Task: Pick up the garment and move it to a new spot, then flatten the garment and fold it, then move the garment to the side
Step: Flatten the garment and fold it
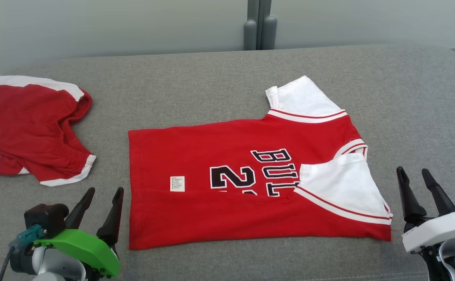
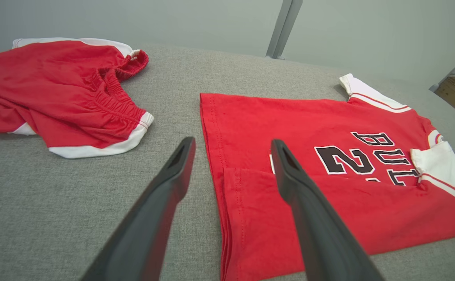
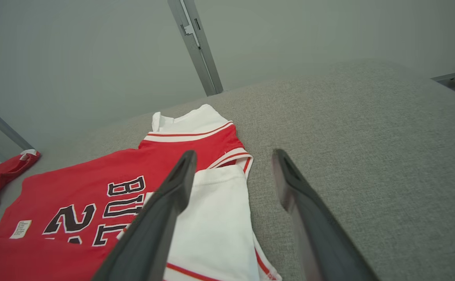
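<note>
Dark, tapered fingers of the left gripper (image 1: 105,191) stand spread and empty just beside the near hem corner of the garment, a red jersey (image 1: 212,148); the right gripper (image 1: 413,173) is likewise spread with nothing in it, just off the jersey's collar end, near the white sleeve (image 1: 340,183) that is folded in over the chest. The jersey lies flat in the middle of the grey, coarse-woven tabletop (image 1: 212,78), hem toward the robot's left, its near long edge turned up over the front so that it covers the lower part of the black, white-edged number and lettering. A small white label (image 1: 177,184) shows just above that fold. The far sleeve (image 1: 301,99) sticks out, white with red trim. Well apart on the left lie rumpled red shorts (image 1: 28,125) with white bands and a gathered waistband. Beyond the tabletop's far edge a grey post (image 1: 259,27) stands against a pale wall
</note>
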You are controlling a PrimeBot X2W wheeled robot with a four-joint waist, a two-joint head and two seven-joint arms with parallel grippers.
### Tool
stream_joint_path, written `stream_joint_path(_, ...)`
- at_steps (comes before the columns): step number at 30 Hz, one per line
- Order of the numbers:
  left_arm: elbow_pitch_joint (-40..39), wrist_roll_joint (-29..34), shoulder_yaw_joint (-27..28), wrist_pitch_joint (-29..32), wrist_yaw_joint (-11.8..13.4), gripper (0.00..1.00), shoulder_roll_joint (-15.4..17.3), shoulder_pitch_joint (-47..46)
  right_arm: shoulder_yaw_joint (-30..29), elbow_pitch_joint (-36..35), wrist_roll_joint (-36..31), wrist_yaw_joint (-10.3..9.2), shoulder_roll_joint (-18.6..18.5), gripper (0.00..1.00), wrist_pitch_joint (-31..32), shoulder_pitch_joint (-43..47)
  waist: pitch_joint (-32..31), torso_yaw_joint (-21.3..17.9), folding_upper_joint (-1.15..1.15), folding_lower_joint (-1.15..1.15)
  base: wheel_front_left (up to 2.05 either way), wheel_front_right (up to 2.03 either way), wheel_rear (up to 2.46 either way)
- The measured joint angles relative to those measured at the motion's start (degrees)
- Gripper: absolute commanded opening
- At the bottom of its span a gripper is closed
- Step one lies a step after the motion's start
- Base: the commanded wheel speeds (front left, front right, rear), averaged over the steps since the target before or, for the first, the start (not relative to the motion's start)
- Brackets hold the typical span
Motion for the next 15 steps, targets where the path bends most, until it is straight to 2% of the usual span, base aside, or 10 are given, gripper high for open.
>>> stream_joint_path(15,-2.15,2.16,2.09,-3.01,0.57,1.00,-0.04,-0.85,-1.02,-8.08,-8.10,-4.50,0.25,1.00,-1.10,-2.22,0.88,-0.16,0.00,0.00,0.00,0.00,0.00)
